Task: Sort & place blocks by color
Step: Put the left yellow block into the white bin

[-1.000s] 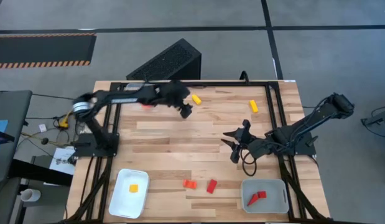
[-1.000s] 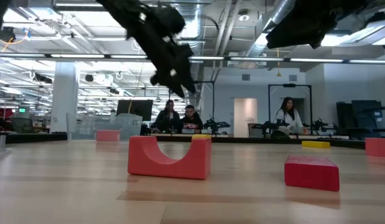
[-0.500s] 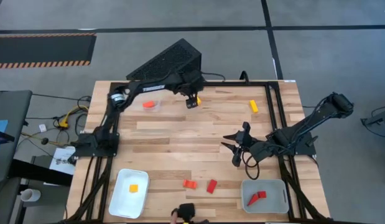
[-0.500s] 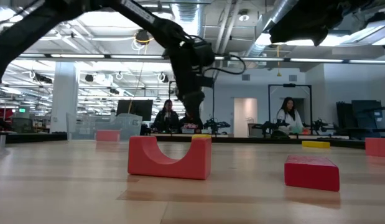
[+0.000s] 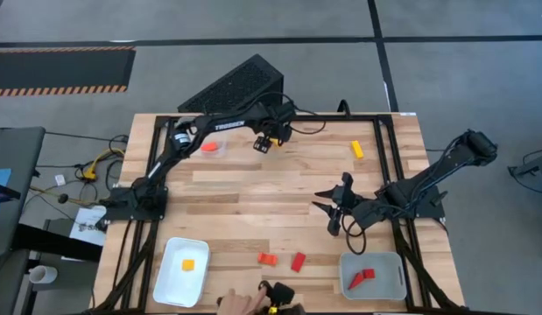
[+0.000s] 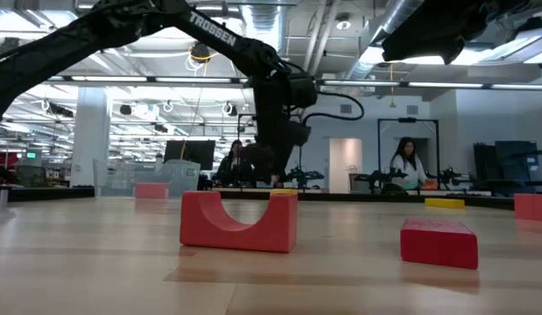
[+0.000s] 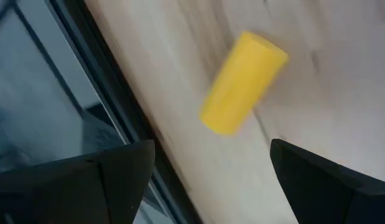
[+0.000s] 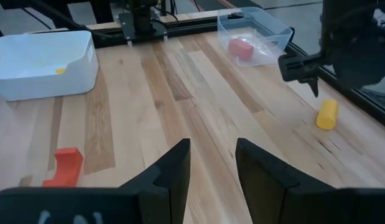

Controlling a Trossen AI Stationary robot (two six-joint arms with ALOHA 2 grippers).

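The only readable text is the white brand word "TROSSEN" printed along the dark left arm [image 6: 220, 33], on the link leading down to the left tool [image 6: 269, 159]. In the high view the same white lettering shows on that arm [image 5: 225, 125], small but readable.
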